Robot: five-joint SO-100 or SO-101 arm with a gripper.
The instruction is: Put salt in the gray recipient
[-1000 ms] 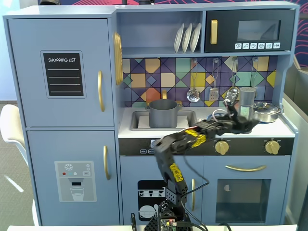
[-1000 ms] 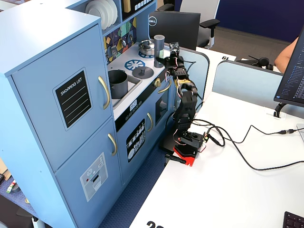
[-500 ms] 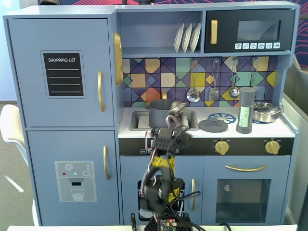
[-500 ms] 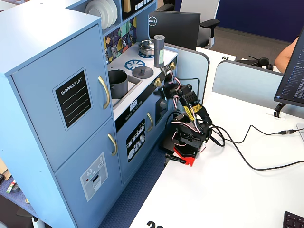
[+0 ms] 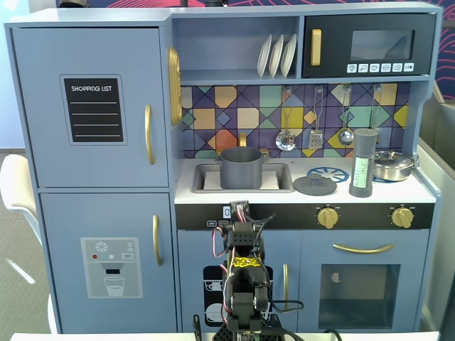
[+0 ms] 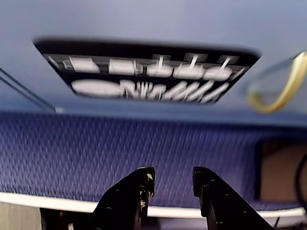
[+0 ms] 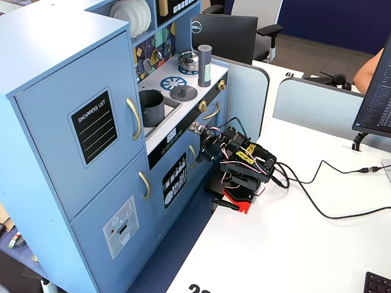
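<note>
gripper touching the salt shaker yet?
Apart. A fixed view shows the salt upright on the stovetop, with the gripper folded low at the kitchen front.

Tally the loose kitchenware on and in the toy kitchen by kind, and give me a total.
White plates in the rack: 3
Utensils hanging on the tiled wall: 4
Gray pot in the sink: 1
Gray lid with knob on the counter: 1
Salt shaker: 1
Shiny silver pan: 1
Total: 11
</note>
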